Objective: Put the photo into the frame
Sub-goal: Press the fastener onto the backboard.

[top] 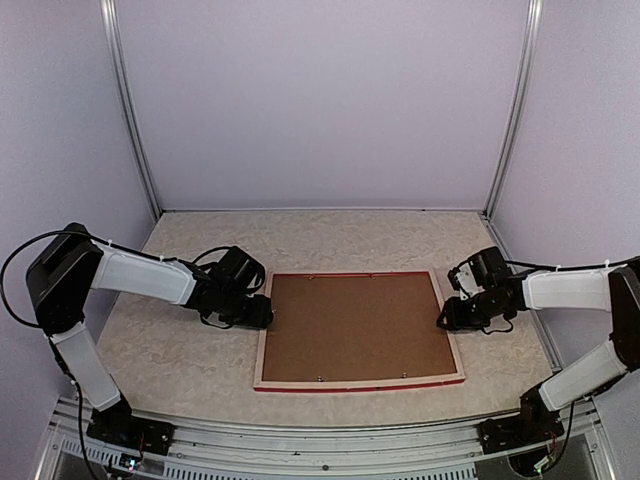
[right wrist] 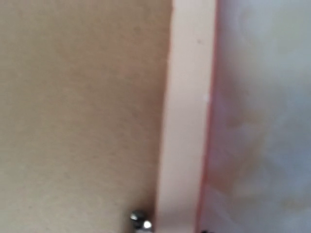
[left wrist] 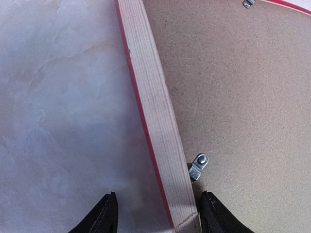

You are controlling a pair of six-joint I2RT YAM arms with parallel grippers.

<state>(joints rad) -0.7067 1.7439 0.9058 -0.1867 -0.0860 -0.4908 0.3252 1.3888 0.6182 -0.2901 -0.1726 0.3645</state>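
Note:
The frame (top: 360, 380) lies face down on the table, pale wood up, with a red outer edge. A brown backing board (top: 355, 325) fills its opening. The photo is hidden. My left gripper (top: 262, 312) is at the frame's left rail (left wrist: 155, 111). It stands open (left wrist: 161, 216), one finger (left wrist: 104, 218) over the table and the other (left wrist: 216, 216) over the board, beside a small metal tab (left wrist: 198, 166). My right gripper (top: 445, 320) is low at the right rail (right wrist: 187, 121). Its fingers do not show in the blurred right wrist view, where another tab (right wrist: 141, 221) is visible.
The marbled tabletop (top: 180, 350) surrounds the frame. Lilac walls with metal corner posts (top: 135, 130) enclose the back and sides. More metal tabs sit along the board's near edge (top: 320, 378). Both arm bases stand at the near edge.

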